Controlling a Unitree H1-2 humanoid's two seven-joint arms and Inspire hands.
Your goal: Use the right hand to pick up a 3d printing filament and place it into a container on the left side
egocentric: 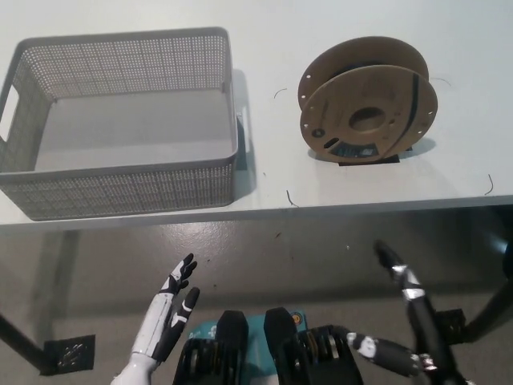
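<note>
The spool is standing upright on our table, right of the grey basket; our left hand and right hand are hanging low, fingers spread, holding nothing.

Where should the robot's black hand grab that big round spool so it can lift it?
Probably by the top of its rims. The filament spool stands upright on edge on the table, its two cardboard discs side by side, the hub centred between them. Coming down from above, the right hand could close across both discs. The basket sits apart to the left, so nothing blocks that approach.
</note>
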